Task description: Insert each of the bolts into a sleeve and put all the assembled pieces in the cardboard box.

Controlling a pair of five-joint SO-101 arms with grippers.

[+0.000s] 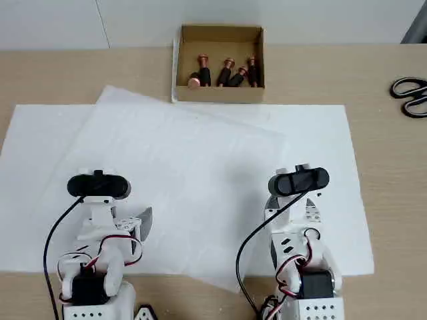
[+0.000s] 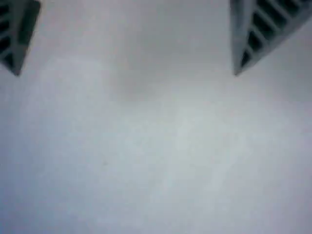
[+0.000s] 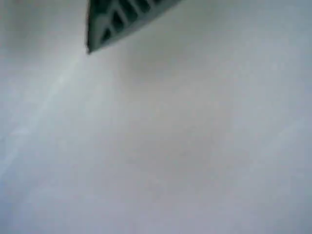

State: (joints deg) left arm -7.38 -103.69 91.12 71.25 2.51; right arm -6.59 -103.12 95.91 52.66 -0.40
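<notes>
Cardboard box [image 1: 220, 31]: seen at the upper centre of the high view, on the wooden table [image 1: 53, 73], just beyond the far edge of the white paper sheets [image 1: 200, 167].
Assembled pieces [image 1: 225, 72]: five copper-headed bolts in black sleeves are found inside the box, lying side by side along its near wall.
Left gripper [image 2: 126, 73]: held low over the paper at the lower left of the high view; its fingers [image 2: 253, 34] are spread wide and nothing is gripped between them.
Right gripper [image 1: 293, 213]: placed over the paper at the lower right of the high view; how far it is spread is not shown.
Scissors [image 1: 410, 95]: laid at the right edge of the table, well apart from the box.
</notes>
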